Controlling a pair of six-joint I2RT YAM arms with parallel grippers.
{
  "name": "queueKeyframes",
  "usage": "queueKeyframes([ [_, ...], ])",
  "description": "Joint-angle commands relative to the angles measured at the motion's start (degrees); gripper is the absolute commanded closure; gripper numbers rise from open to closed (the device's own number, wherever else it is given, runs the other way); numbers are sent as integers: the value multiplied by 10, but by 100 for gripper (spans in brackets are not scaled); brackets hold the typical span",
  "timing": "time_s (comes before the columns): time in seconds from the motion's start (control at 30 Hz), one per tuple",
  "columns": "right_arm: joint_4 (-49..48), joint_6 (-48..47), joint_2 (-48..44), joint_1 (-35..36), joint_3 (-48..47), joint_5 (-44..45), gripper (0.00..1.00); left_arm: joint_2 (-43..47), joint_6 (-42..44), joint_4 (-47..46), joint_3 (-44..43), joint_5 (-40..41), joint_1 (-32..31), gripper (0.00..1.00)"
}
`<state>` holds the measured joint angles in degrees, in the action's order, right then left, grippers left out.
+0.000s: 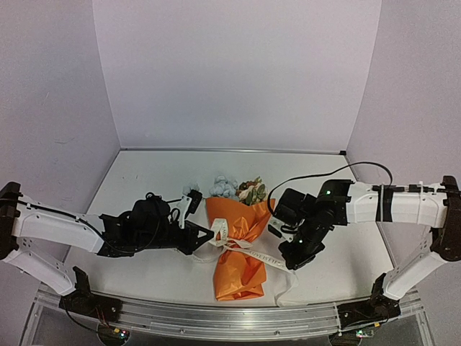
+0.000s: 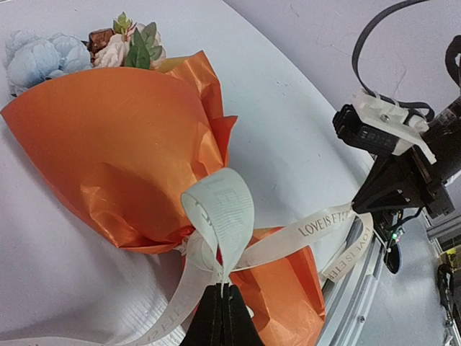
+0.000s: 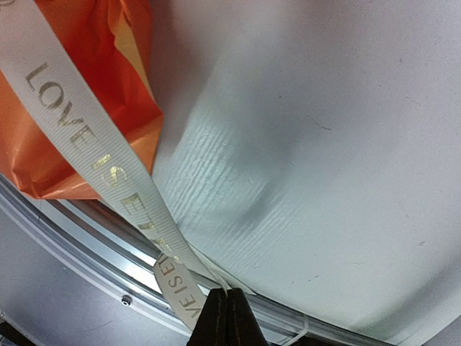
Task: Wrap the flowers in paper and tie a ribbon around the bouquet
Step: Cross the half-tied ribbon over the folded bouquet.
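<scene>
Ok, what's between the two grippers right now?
The ribbon stretches from the left gripper to the right gripper, crossing the narrow waist of the orange bouquet; the top view shows it.

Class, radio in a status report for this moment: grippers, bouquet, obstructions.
Left gripper shut on ribbon loop. Right gripper shut on its lettered tail. Ribbon crossed round bouquet, lying on table. No obstruction seen.

The ribbon (image 2: 325,222) carried printed capitals reading "LOVE IS ET", the rest lost in a fold. The right wrist view showed the same words repeating along it.
</scene>
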<state>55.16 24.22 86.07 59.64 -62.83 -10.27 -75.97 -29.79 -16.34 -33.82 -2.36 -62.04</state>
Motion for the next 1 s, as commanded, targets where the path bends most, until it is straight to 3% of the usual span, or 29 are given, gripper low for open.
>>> queueKeyframes([
  [0.0, 38, -15, -19, 1, 1, 66, 100, 25, 7, 2, -2, -20, 1, 99],
  [0.3, 40, -33, 1, 14, -34, -2, 100, 52, -54, -16, 68, -2, -11, 90],
  [0.5, 45, -42, 20, 24, -47, 3, 100, 69, -17, -35, 79, -19, -53, 86],
  [0.7, 49, -45, 35, 24, -49, 35, 100, 55, 48, -4, 28, -33, -88, 88],
  [0.97, 49, -47, 57, 23, -60, 53, 100, -41, 98, 71, -88, -39, -106, 90],
])
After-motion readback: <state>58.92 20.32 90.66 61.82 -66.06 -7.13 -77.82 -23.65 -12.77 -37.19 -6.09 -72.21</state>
